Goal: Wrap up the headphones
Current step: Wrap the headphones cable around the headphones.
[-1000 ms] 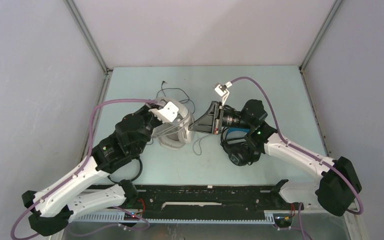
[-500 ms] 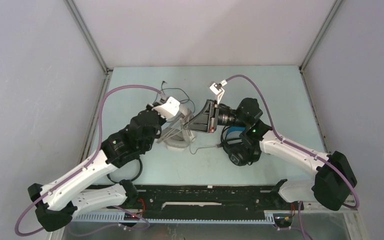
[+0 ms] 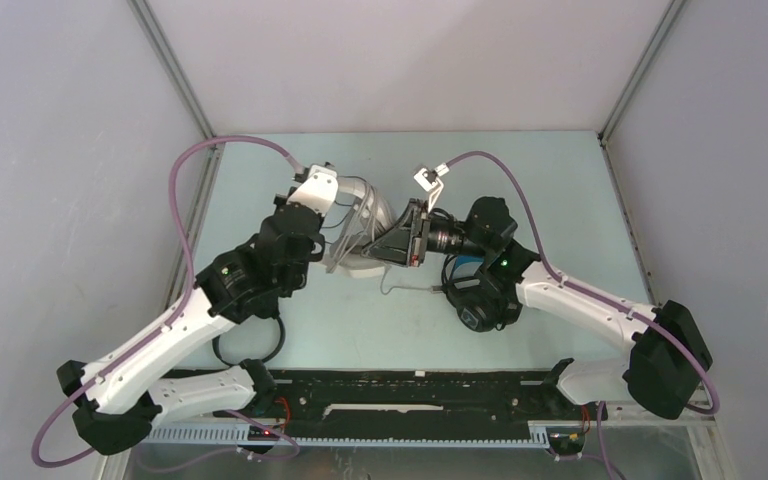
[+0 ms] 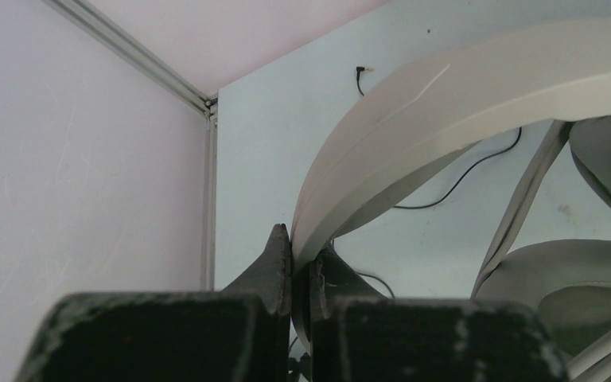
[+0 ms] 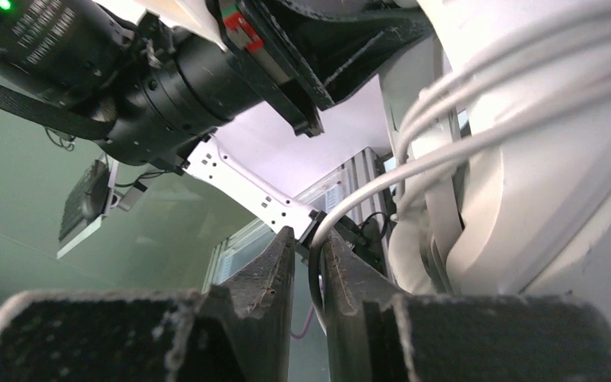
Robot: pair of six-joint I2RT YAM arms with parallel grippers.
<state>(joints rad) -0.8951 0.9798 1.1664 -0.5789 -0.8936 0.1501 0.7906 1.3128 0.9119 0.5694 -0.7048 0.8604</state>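
Left hand (image 4: 301, 263): clenched on the headband (image 4: 445, 95) of the white headphones (image 3: 363, 263), at ten o'clock on the tabletop (image 3: 540, 170)
Right hand (image 5: 309, 253): nipping the grey cable (image 5: 477, 135); coils lay round the earcup
Risk: a thin pinch could slip; coils might spring loose; black headphones (image 3: 475, 305) crowded in at four o'clock
In view: grey cable's plug; it lay by the black headphones

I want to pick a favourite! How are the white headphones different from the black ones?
The white headphones are pale grey-white; the black headphones are dark with blue. The white ones are pinched by the headband in the left tool, with grey cable looped round them; the black ones lie loose on the table. Both are big over-ear pairs.
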